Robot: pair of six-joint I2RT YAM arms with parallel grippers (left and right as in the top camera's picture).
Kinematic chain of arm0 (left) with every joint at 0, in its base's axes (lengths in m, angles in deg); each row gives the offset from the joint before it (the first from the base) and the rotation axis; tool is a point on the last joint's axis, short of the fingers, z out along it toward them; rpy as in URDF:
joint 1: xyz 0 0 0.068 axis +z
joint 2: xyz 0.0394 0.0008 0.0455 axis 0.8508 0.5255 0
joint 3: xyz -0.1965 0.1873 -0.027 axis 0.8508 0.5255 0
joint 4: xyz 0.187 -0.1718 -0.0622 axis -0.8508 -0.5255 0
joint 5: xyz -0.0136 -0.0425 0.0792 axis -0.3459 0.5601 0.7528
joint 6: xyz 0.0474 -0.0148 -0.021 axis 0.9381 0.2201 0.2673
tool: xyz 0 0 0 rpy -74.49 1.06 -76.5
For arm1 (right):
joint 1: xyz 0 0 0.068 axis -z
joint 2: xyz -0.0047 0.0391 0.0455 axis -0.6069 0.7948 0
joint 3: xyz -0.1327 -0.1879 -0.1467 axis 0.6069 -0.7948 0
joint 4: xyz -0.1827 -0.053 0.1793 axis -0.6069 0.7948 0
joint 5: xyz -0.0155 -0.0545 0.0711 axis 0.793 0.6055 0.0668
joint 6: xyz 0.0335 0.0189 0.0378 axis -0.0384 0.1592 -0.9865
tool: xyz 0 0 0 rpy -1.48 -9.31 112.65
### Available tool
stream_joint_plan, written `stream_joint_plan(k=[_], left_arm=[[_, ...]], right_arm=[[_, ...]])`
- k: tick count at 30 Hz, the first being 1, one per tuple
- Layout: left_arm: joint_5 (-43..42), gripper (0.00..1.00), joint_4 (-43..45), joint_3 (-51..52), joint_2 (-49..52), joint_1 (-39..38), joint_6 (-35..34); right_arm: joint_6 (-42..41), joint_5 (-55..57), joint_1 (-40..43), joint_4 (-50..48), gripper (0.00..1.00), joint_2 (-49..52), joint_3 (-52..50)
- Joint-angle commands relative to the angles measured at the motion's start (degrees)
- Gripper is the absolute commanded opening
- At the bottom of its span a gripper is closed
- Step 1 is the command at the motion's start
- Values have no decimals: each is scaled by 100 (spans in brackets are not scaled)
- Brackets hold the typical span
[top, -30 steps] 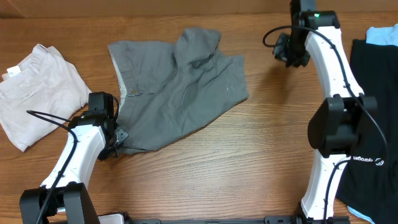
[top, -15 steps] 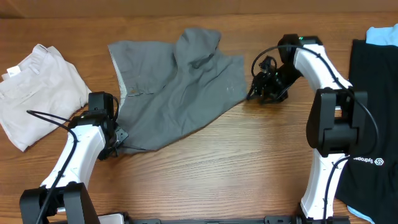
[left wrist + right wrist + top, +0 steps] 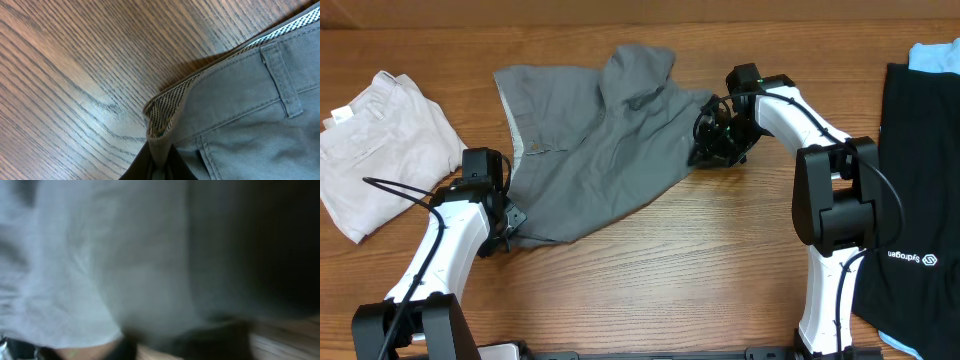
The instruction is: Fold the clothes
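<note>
The grey shorts [image 3: 610, 140] lie spread and rumpled on the wooden table, waistband toward the left. My left gripper [image 3: 508, 232] is shut on the waistband's near corner [image 3: 161, 131], where the dotted pale lining shows. My right gripper [image 3: 705, 148] is at the shorts' right hem, touching or just over the cloth. The right wrist view is blurred; grey cloth [image 3: 125, 265] fills it and the jaws cannot be made out.
Beige shorts [image 3: 380, 150] lie folded at the far left. A black garment with a small white logo [image 3: 915, 200] lies at the right edge, a pale blue piece [image 3: 935, 55] behind it. Bare wood lies in front of the shorts.
My right arm has swung down and left from the back of the table to the shorts' right hem. The left arm and the shorts have not moved.
</note>
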State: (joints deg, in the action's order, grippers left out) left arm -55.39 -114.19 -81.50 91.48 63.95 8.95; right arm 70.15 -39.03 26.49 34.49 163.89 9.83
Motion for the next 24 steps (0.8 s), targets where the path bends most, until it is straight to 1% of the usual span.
stream_joint_plan(k=[1,3,6,8,10,11,12,14,16,17,18,19,20,21,24], left_arm=[[20,9,-4,-9,-15,28,153],[22,10,-20,-9,-15,28,155],[24,9,-20,-9,-15,28,216],[24,10,-17,-9,-15,28,216],[24,10,-4,-9,-15,28,216],[24,10,4,-9,-15,28,216],[24,10,7,-9,-15,28,216],[24,10,7,-9,-15,28,216],[24,10,4,-9,-15,28,216],[22,10,2,-9,-15,28,214],[22,10,2,-9,-15,28,214],[22,10,2,-9,-15,28,214],[22,10,0,-9,-15,28,214],[22,10,-4,-9,-15,28,214],[22,10,-20,-9,-15,28,216]], right_arm=[[-457,494,-4,39,4,-116,-11],[-472,501,70,304,4,-227,114],[-651,837,177,964,4,-573,435],[-920,1246,201,1589,4,-866,710],[-929,1508,199,2149,4,-1086,981],[-927,1849,199,2717,4,-1241,1307],[-927,2138,199,2997,4,-1285,1512],[-929,2468,199,3158,4,-1292,1707],[-920,2677,201,2684,5,-1276,1703],[-883,2675,199,2188,13,-1239,1698],[-881,2675,199,1891,24,-1220,1696],[-879,2675,192,1661,42,-1189,1696],[-879,2675,188,1569,50,-1174,1696],[-883,2673,188,1532,56,-1143,1696],[-883,2682,190,1799,57,-1132,1639]])
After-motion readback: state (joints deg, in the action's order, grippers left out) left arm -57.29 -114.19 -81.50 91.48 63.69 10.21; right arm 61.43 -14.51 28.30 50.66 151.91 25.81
